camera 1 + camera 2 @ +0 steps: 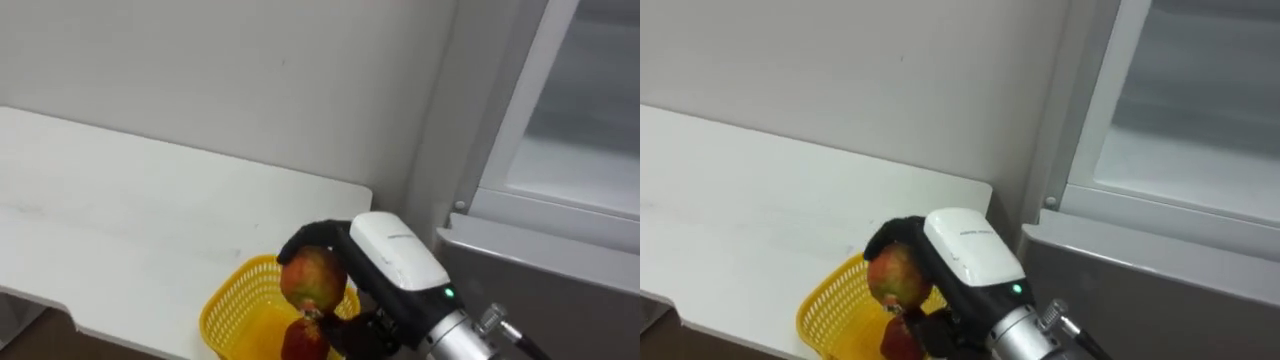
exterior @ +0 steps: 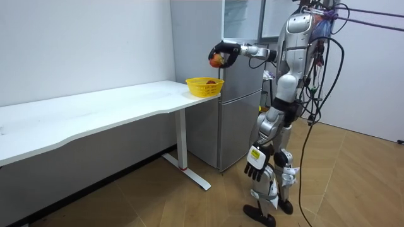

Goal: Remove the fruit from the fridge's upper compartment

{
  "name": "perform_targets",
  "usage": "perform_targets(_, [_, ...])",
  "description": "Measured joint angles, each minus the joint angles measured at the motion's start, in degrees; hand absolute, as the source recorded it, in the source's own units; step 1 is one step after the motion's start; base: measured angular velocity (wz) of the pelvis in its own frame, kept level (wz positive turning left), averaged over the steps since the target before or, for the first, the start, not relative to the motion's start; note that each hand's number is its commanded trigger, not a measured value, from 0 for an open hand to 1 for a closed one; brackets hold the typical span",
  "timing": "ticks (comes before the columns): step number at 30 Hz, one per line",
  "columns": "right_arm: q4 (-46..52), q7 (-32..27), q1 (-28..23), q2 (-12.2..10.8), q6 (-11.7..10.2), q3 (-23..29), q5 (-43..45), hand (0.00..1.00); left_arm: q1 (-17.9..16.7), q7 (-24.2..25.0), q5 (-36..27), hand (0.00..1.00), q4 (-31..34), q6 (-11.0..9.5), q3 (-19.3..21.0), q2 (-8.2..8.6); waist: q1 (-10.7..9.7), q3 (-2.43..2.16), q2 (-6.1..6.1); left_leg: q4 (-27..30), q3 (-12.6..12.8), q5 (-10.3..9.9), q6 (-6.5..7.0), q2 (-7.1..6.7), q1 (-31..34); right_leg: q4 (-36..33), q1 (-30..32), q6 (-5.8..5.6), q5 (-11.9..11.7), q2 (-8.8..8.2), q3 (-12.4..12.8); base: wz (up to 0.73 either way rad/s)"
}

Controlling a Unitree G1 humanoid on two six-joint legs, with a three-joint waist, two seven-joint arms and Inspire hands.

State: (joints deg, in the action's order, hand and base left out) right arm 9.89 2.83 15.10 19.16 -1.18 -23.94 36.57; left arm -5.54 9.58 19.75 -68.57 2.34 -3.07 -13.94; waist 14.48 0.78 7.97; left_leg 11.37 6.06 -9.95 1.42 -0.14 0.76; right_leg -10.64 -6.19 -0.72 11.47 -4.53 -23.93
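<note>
Your right hand (image 1: 395, 255) curled round red-green fruit (image 1: 313, 278), held above yellow basket (image 1: 232, 300) at worktop (image 1: 120, 220) end, beside fridge (image 2: 240, 82).

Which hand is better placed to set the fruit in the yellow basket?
Right. The right hand grips the fruit just above the yellow basket; the left hand hangs down by the leg, away from the table.

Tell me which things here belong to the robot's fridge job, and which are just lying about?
Job: red-and-yellow round fruit, gripped in the right hand; yellow plastic mesh basket beneath it, holding a second reddish fruit; grey fridge, upper compartment open.
Just there: long white table under the basket; left hand, hanging idle.
</note>
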Motion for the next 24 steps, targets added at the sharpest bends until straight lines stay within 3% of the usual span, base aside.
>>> perform_targets(9, [-10.4, 0.4, 4.1, -0.9, 1.3, -3.6, 0.0, 1.00, 1.2, -0.8, -0.1, 0.00, 0.0, 0.2, -1.7, -0.30, 0.4, 0.24, -0.38, 0.5, -1.0, 0.1, 0.16, -0.39, 0.6, 0.0, 0.1, -0.03, 0.0, -0.40, -0.4, 0.05])
perform_targets(15, [-12.8, 0.2, 4.4, -1.1, 1.1, -4.1, 0.0, 1.00, 1.3, -1.1, 0.2, 0.00, 0.0, 0.2, -2.2, -0.29, 1.8, 0.45, -0.67, 0.5, -1.6, 0.1, 0.23, -0.62, 0.9, 0.0, 0.0, -0.24, 0.1, -0.45, -1.6, 0.03])
perform_targets(24, [-21.4, -1.1, 9.6, -3.2, 0.9, -4.1, 0.0, 1.00, 1.0, 1.2, 0.5, 0.00, 0.1, 0.2, -2.3, -0.34, 1.9, 0.48, -0.70, 2.1, -2.7, -0.1, 0.43, -0.64, 1.4, 0.0, -0.9, -0.38, 0.2, -0.61, -3.1, 0.09])
